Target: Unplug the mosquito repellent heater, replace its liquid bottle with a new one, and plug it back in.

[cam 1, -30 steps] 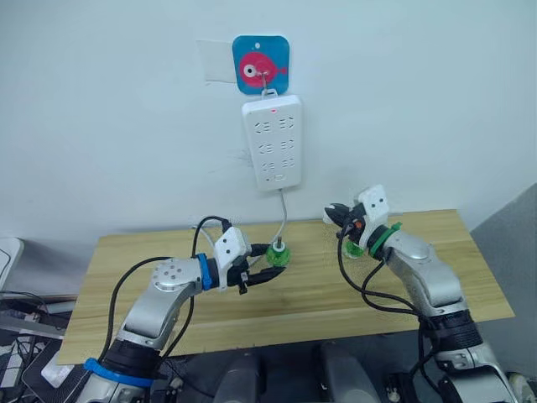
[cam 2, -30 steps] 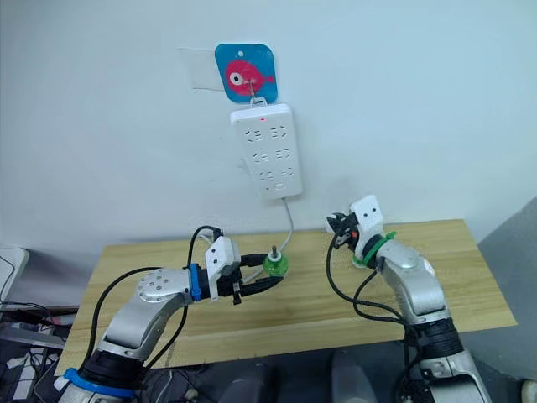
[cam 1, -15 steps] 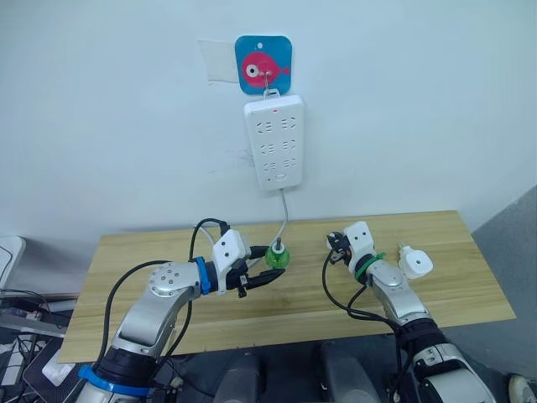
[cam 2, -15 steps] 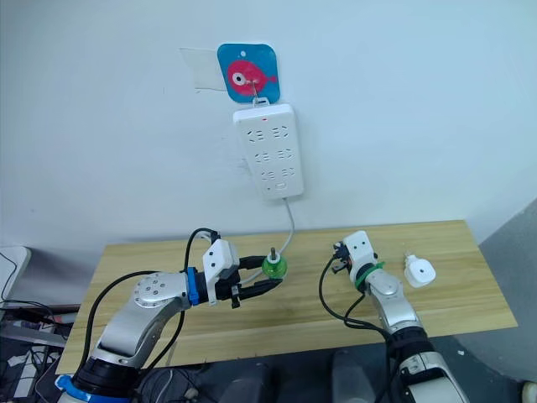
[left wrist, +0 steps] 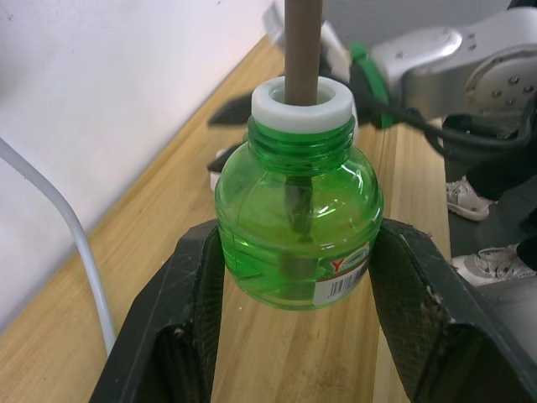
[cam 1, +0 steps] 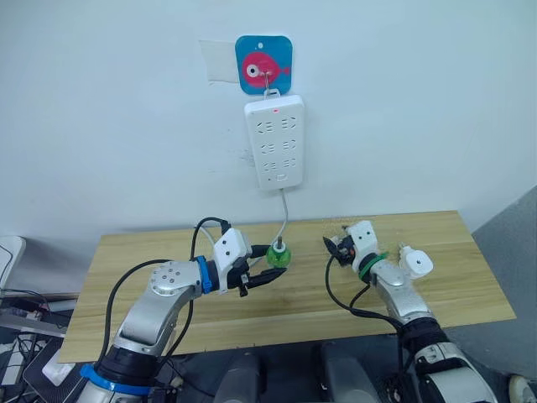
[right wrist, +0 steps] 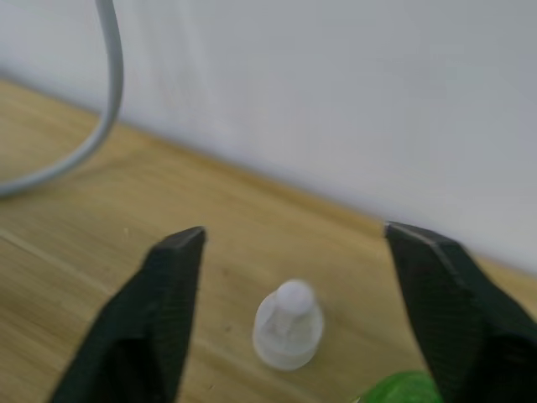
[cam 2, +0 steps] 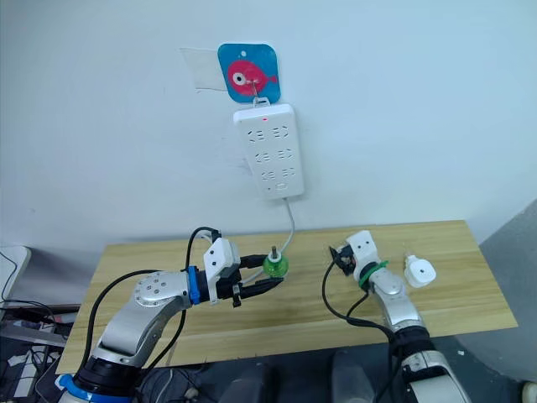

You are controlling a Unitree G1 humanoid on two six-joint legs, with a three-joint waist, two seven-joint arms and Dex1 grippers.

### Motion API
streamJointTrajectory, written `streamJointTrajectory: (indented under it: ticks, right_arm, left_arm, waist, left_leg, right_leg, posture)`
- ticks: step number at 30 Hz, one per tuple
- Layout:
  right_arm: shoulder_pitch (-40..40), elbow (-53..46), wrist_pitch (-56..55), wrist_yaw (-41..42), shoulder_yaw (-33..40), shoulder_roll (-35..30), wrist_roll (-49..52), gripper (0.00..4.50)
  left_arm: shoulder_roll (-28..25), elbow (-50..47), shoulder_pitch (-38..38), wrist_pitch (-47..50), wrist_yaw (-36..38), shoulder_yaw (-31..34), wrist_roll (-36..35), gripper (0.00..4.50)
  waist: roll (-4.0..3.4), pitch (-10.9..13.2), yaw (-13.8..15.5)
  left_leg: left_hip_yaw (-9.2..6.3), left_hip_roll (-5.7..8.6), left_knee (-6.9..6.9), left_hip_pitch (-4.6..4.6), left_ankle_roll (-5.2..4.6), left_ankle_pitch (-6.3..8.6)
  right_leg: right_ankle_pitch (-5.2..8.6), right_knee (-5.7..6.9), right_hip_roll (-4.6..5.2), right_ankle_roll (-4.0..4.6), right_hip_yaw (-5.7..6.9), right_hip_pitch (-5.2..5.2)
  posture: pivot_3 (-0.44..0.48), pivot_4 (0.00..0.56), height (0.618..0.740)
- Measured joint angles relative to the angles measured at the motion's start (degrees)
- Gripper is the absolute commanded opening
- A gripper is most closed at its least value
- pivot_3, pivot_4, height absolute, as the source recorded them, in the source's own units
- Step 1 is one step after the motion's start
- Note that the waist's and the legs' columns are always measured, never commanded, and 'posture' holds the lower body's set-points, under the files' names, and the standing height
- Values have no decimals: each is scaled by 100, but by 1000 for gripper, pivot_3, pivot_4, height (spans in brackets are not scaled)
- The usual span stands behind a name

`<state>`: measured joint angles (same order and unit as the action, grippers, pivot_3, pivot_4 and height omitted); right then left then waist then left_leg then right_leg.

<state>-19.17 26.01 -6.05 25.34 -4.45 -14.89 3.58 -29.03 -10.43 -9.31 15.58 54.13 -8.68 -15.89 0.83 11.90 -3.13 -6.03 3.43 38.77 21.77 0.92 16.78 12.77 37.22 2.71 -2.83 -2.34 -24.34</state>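
My left gripper (cam 1: 272, 265) is shut on a green liquid bottle (left wrist: 294, 227) with a white collar and a brown wick, and holds it upright well above the table, left of centre. The white mosquito repellent heater (cam 1: 417, 264) lies unplugged on the table at the right, with nothing gripping it. My right gripper (right wrist: 294, 232) stands open and empty low over the table, left of the heater. Below it sit a small whitish cap (right wrist: 288, 336) and the edge of another green bottle (right wrist: 394, 388). I cannot tell which bottle is the new one.
A long white power strip (cam 1: 274, 143) hangs on the wall from a fish-sticker hook (cam 1: 263, 65). Its cable (cam 1: 284, 220) drops to the wooden table (cam 1: 294, 312) behind the held bottle. The table's right end stops near a grey surface.
My right arm has dropped and drawn in, uncovering the heater on the table, and its jaws have gone from shut to open. The left gripper and its bottle have stayed put.
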Motion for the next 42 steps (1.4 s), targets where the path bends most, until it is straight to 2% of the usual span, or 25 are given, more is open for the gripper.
streamJointTrajectory:
  ticks: [5, 6, 7, 10, 14, 19, 31, 37, 42]
  right_arm:
    - [583, -2097, 1294, 1173, -69, -554, 941, 4473]
    - [642, -2476, 1575, 1424, -123, -718, 1148, 4029]
    - [666, -2769, 1845, 1621, -130, -833, 1351, 3810]
    - [668, -3652, 2877, 2178, -163, -1230, 2066, 2785]
    - [429, -4295, 4012, 2438, -261, -1340, 2859, 2785]
    - [-14, -4421, 4460, 2237, -423, -935, 3044, 2785]
    - [-209, -4229, 4438, 2074, -752, -515, 2881, 2785]
    - [-218, -4125, 4146, 2101, -822, -551, 2580, 860]
    - [-198, -4122, 3978, 2190, -855, -586, 2453, 862]
  left_arm:
    - [-5, 17, -6, -5, 33, 3, -5, 2182]
    - [-6, 25, -12, -7, 45, 4, -7, 2182]
    - [-5, 39, -27, -9, 55, 4, -11, 2182]
    - [-5, 152, -164, -9, 149, 8, -91, 2182]
    - [0, 162, -362, -13, 301, 7, -211, 2182]
    - [4, 162, -416, -35, 413, 2, -225, 2182]
    - [-1, 123, -449, 81, 427, 2, -335, 2182]
    - [-2, 122, -441, 157, 424, -1, -338, 2182]
    - [14, 122, -441, 160, 408, -5, -339, 2182]
  waist:
    - [-1, 0, 0]
    - [-1, 0, -4]
    - [-1, 0, -3]
    - [0, 0, 4]
    - [0, 0, -2]
    - [0, 0, 3]
    - [0, 0, 24]
    - [0, 0, 27]
    - [0, 0, 28]
  left_leg:
    - [-2, -3, 0, -2, -4, 2]
    - [-3, -3, 0, -2, -4, 2]
    - [-3, -3, 0, -2, -4, 2]
    - [-8, -3, 2, -1, -5, 3]
    - [-8, -3, 2, -1, -5, 3]
    - [-11, -3, 2, 1, -4, 2]
    - [-10, 0, 3, 1, -3, 2]
    - [-10, 0, 3, 1, -3, 2]
    - [-10, 1, 3, 1, -3, 2]
  right_leg:
    - [0, 0, 0, 0, 1, 3]
    - [0, -1, 0, 0, 2, 5]
    - [0, -2, 0, 0, 3, 5]
    - [0, -6, 1, 0, 8, 10]
    - [0, -8, 2, 0, 7, 10]
    - [0, -9, 2, 0, 9, 7]
    - [0, -6, 8, 0, 10, 5]
    - [0, -6, 8, -1, 11, 5]
    - [0, -7, 8, -1, 10, 5]
  posture:
    - [-68, 177, 740]
    - [-69, 177, 740]
    - [-71, 178, 740]
    - [-76, 178, 740]
    - [-75, 178, 740]
    - [-64, 182, 740]
    - [-50, 186, 740]
    - [-49, 182, 740]
    - [-51, 178, 740]
